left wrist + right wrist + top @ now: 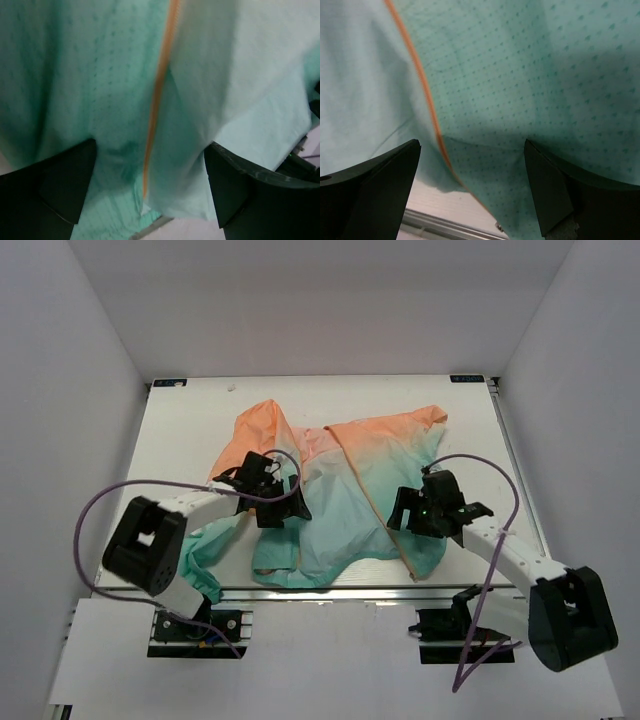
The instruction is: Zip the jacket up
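**Grippers both open and empty over the unzipped jacket (340, 495)**

Your left gripper (285, 508) sat low over the teal fabric, jaws spread wide, nothing held. In its wrist view the left zipper tape (157, 100) ran lengthwise up the gap between the fingers (65, 185), with its lower end just short of the hem. Your right gripper (405, 512) was equally wide and empty. The right zipper tape (427, 100) slanted past its left finger (375, 185) toward the hem.

The jacket lay spread on the table (470, 440), long axis far-to-near. The orange hood (262, 425) and shoulders pointed away from you, and the teal hem pointed at the arm bases. From above, the right zipper tape (372, 505) ran from the collar at far centre down to near right, just beside the right gripper on its inner side. The two tapes were well apart at the hem, so nothing was joined. I couldn't spot the slider in any view.

My read is that the coming move turned on bringing the two lower ends together. Each end lay under its own arm, the left end nearer your left arm and the right end nearer your right. Thin fabric would likely bunch when pinched.
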Robot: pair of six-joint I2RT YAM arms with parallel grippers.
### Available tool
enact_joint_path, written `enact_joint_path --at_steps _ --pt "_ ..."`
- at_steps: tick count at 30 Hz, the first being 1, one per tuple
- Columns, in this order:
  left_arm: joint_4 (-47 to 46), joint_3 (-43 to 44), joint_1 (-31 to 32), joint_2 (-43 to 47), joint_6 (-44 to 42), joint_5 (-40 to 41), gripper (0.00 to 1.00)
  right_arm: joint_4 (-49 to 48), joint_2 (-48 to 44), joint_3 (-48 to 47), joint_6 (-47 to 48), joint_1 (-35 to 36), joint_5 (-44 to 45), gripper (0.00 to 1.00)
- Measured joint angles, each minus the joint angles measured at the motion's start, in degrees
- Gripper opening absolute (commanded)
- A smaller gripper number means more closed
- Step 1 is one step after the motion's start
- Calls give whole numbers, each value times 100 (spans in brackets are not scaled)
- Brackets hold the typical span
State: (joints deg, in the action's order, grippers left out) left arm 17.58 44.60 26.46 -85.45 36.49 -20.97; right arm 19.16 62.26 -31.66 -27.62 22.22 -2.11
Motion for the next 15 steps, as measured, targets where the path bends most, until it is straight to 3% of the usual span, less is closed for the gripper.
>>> enact_joint_path --at_steps 5,15 --pt "208 1097 -101 -1255 -68 142 98 -68 1119 -278 -232 0 474 89" --pt "695 3757 -949 -3204 -402 17 98 -96 3421 -2452 -367 -332 1185 89"
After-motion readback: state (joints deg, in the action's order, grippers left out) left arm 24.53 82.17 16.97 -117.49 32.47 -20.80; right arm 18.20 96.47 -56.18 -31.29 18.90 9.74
